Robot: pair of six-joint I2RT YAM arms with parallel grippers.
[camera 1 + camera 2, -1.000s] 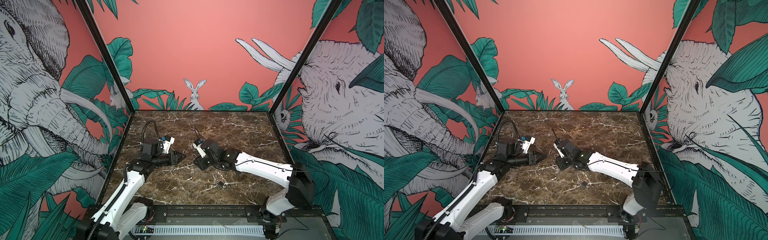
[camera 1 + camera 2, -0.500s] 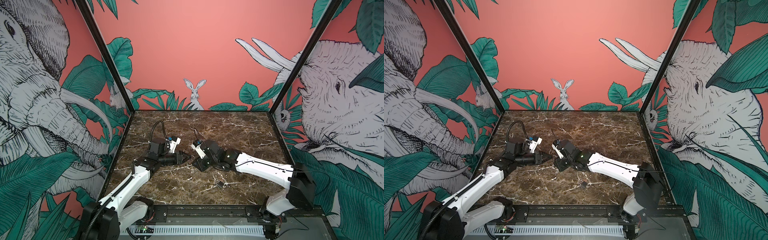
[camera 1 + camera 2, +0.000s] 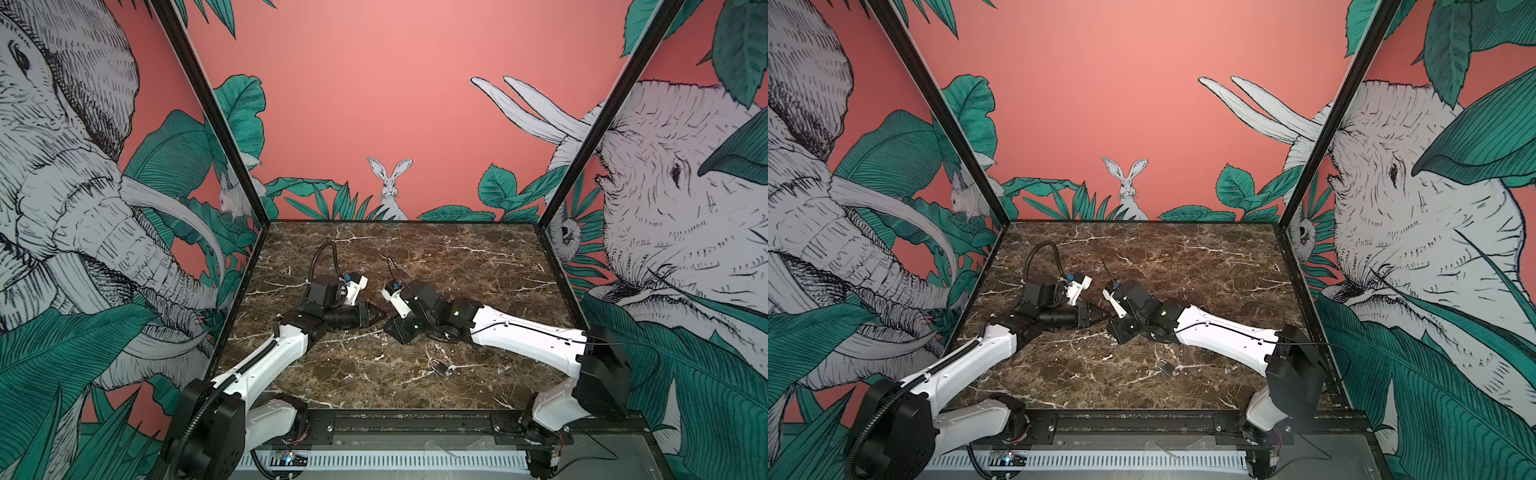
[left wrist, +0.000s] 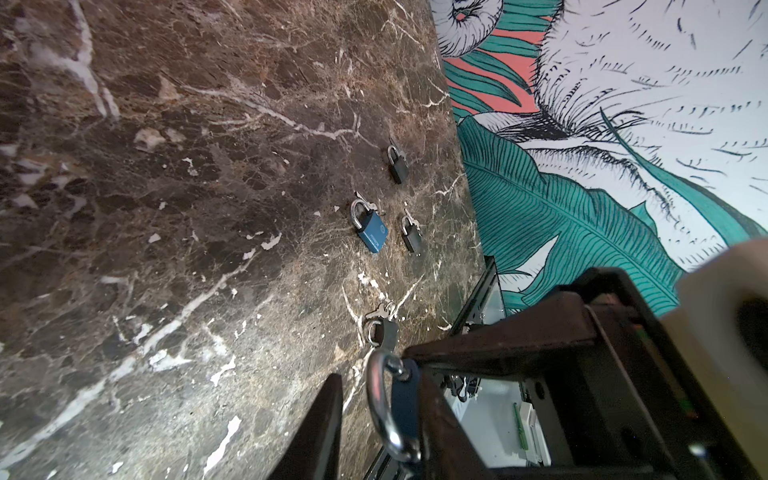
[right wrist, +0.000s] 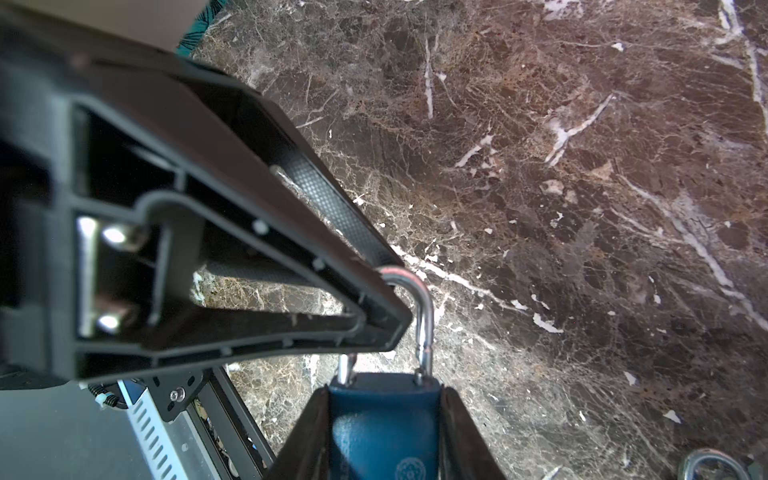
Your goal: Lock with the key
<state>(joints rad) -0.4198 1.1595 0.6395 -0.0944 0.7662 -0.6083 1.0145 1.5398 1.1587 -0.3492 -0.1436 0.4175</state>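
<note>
My right gripper [image 5: 384, 436] is shut on the body of a blue padlock [image 5: 384, 419], whose silver shackle [image 5: 424, 316] points away from the gripper. My left gripper [image 4: 382, 436] meets it tip to tip at mid-table [image 3: 376, 318]. Its jaws straddle the shackle [image 4: 380, 411]. One finger [image 4: 320, 428] stands clear of the shackle, with marble showing in the gap. A small silver key [image 4: 384, 309] lies on the marble beside a dark padlock [image 4: 380, 330]. I see no key in either gripper. In both top views the held padlock is hidden between the grippers.
Beyond that dark padlock lie a second blue padlock [image 4: 370, 226] and two more dark padlocks [image 4: 398, 164] [image 4: 411, 235], near the right wall. In a top view only one dark padlock [image 3: 440, 368] shows, near the front. Patterned walls enclose the marble table [image 3: 415, 257].
My left arm has swung right, bringing its gripper up to the right gripper's tip, and its jaws have narrowed. The right arm and the blue padlock have not moved.
</note>
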